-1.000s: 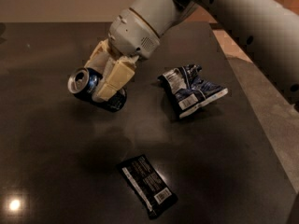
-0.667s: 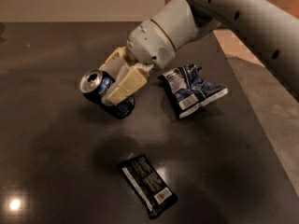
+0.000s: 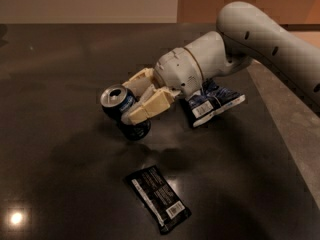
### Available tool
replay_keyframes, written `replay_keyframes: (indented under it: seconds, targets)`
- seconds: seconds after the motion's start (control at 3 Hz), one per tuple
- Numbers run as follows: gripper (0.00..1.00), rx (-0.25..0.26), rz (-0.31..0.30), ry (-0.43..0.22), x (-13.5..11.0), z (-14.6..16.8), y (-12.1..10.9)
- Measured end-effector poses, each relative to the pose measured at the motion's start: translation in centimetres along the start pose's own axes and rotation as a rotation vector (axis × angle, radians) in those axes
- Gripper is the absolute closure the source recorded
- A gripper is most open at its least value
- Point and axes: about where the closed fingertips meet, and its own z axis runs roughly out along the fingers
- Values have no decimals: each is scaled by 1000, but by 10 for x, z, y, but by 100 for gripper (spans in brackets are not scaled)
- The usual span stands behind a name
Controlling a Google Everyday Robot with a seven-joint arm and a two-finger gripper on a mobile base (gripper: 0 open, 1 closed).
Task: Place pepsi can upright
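Over table [image 3: 55, 174], pepsi can [image 3: 115, 99], tilted in hand [image 3: 127, 104]

Cream gripper [image 3: 128, 103] clasps the dark blue, silver-topped pepsi can [image 3: 114, 97]. Blue-and-white bag [image 3: 216, 102] right of it, black wrapper [image 3: 157, 199] below.

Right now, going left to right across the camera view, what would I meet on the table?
pepsi can, tilted, with the end effector shut on it → black wrapper, nearer the camera → blue-and-white snack bag.
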Motion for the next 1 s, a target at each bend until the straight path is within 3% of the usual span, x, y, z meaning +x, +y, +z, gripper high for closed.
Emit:
replay_keyframes:
  seconds: [0.67, 1.0]
  targets:
    - [100, 47, 1, -104, 13, 3, 5]
    - [82, 72, 24, -128, 21, 7, 7]
